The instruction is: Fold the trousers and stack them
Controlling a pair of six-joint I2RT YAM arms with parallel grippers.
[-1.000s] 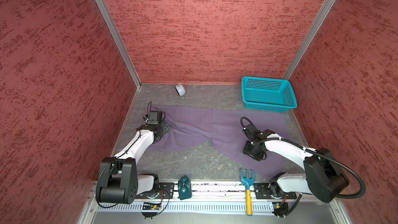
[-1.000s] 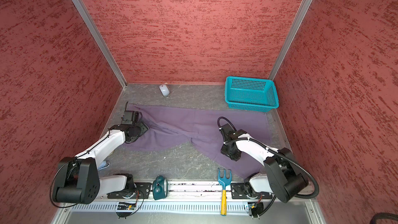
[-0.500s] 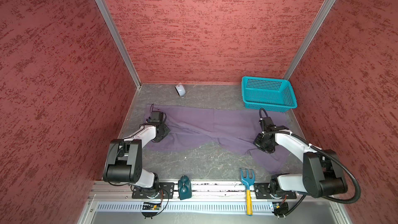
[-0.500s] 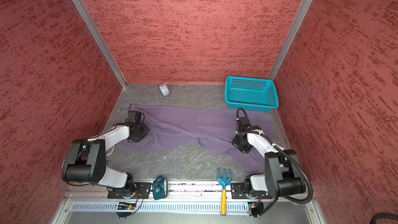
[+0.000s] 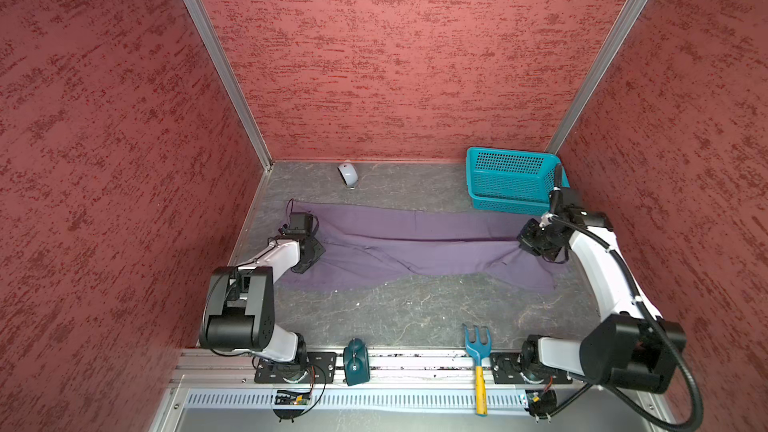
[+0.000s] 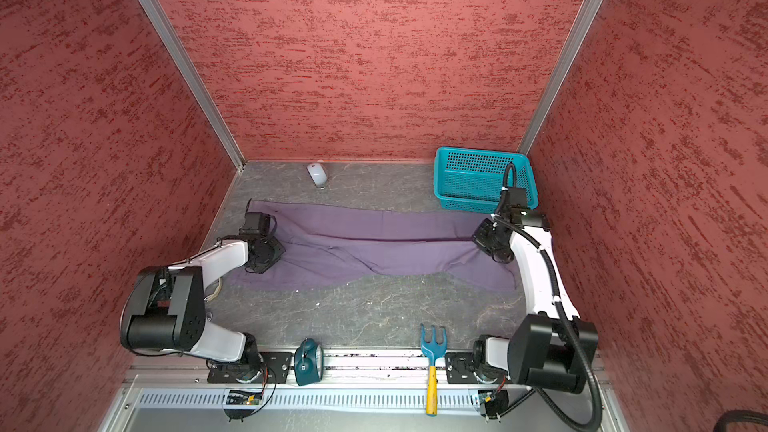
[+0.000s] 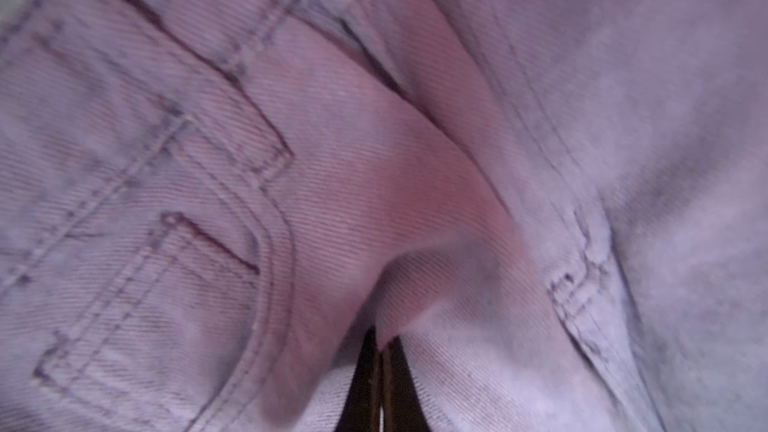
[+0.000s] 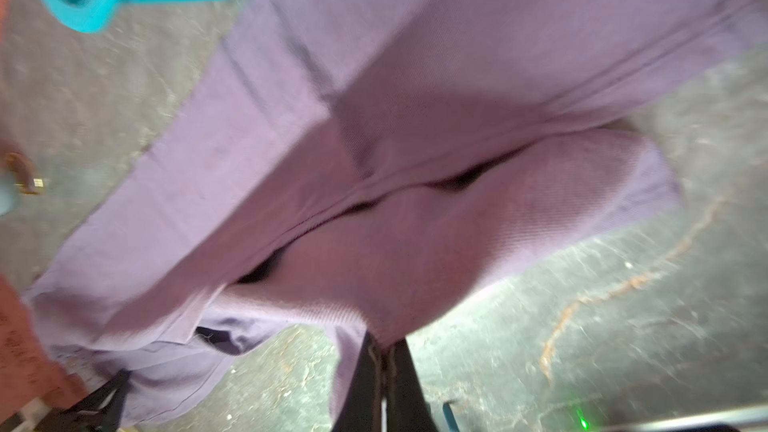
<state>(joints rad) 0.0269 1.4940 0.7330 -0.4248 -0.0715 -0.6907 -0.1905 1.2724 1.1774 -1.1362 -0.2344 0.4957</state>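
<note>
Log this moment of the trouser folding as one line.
stage: two-point grasp | left claw: shut on soft purple-grey cloth trousers, waist end | right claw: shut on a leg | trousers: spread lengthwise on grey table

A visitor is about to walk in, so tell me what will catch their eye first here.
The purple trousers lie stretched across the middle of the grey floor. The left claw is shut on their waist end and the right claw on a leg end. A teal basket sits in the far right corner.

both top views: high front, looking down, same scene | wrist views: close over trousers [image 7: 415, 160]
</note>
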